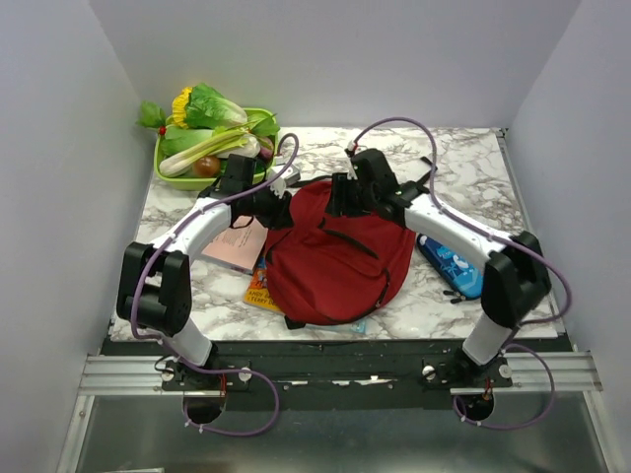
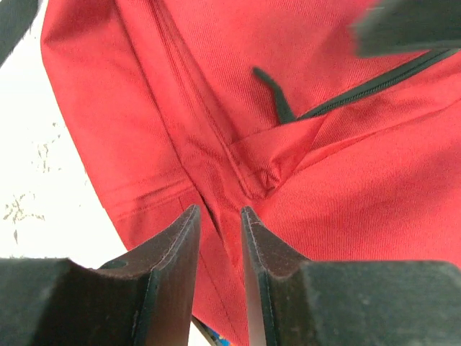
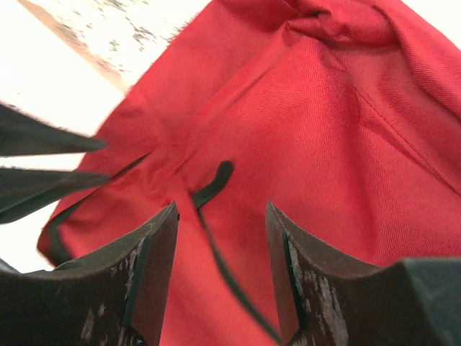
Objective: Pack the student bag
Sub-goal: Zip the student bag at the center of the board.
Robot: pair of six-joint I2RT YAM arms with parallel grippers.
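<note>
The student bag (image 1: 340,254), a dark red backpack with black zipper trim, lies in the middle of the marble table. My left gripper (image 1: 279,209) is at its top left edge. In the left wrist view the left gripper (image 2: 219,210) has its jaws part open, with a ridge of the bag's red fabric (image 2: 338,180) between them. My right gripper (image 1: 341,197) is over the bag's top. In the right wrist view the right gripper (image 3: 222,207) is open just above the red fabric (image 3: 324,130), and the black zipper pull (image 3: 213,184) lies between its tips.
A green basket (image 1: 163,169) of toy vegetables stands at the back left. A pink book (image 1: 237,246) and an orange book (image 1: 258,289) lie left of the bag, partly under it. A blue patterned pencil case (image 1: 452,264) lies to its right.
</note>
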